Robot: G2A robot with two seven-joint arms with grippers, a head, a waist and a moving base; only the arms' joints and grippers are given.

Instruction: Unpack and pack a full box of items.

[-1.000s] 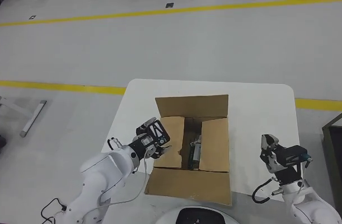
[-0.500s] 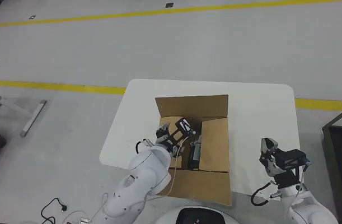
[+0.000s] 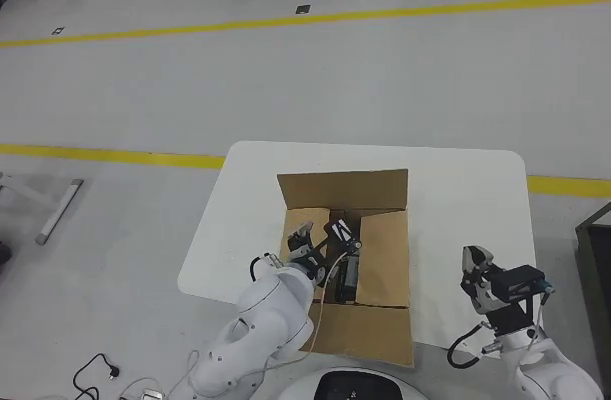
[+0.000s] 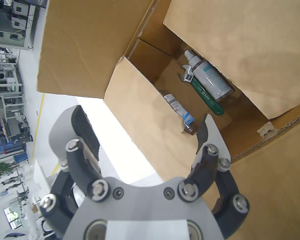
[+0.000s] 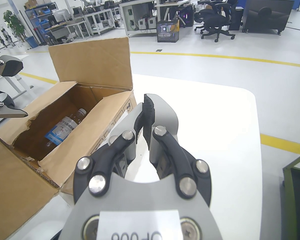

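Observation:
An open cardboard box point(image 3: 343, 188) stands in the middle of the white table point(image 3: 465, 190). My left gripper point(image 3: 325, 240) hangs open over the box's opening, holding nothing. In the left wrist view the left gripper point(image 4: 142, 118) points at the box point(image 4: 89, 26), where a white spray bottle point(image 4: 210, 78), a green-handled wrench point(image 4: 202, 93) and a brown labelled bottle point(image 4: 181, 114) lie on the bottom. My right gripper point(image 3: 482, 272) is shut and holds nothing, above the table to the right of the box. From the right wrist, the right gripper point(image 5: 144, 116) points past the right side of the box point(image 5: 89, 61), with a clear bottle point(image 5: 64, 126) inside.
The box's side flap point(image 3: 383, 258) folds over part of the opening, and the far flap stands up. A dark green bin point(image 3: 600, 270) sits off the table's right edge. Bare tabletop lies right of the box and behind it.
My left arm has swung from outside the box's left flap to above the opening, its gripper still open. The right arm has barely shifted.

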